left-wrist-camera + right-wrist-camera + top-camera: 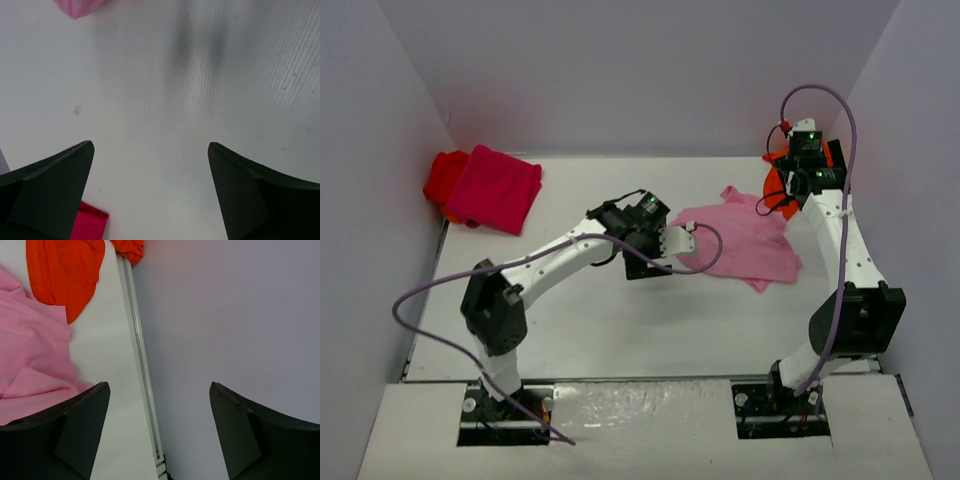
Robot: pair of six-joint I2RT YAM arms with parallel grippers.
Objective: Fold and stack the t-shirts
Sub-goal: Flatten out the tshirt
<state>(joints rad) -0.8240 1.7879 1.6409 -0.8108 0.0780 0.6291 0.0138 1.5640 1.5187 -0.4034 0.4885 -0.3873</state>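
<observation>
**Pink shirt crumpled, orange one crowding it: a pull could drag both**

The light pink t-shirt (745, 245) lies right of centre on the counter (620, 330), and its far corner meets the orange t-shirt (772, 185), which is bunched in the far right corner. A tug on that side could carry the orange cloth along, or close on two layers at once. The pink cloth is rumpled and overlapped on itself, so a pinch at the wrong ridge would likely lift a fold instead of an edge and leave the shirt twisted, not flat.

It is soft, plain and matt, with a loose sleeve-like flap at the far side and a pointed corner toward the near right. The magenta t-shirt (495, 190) sits folded at the far left, over the red t-shirt (442, 175), well apart from the pink one.

The left tool (682, 240) hangs at the pink shirt's left edge, fingers spread wide and holding nothing; its wrist view shows mostly bare counter, so closing now might catch no cloth. The right tool (159, 390), also wide open and empty, straddles the counter's rail beside the wall (225, 315), and a careless descent could strike either.
</observation>
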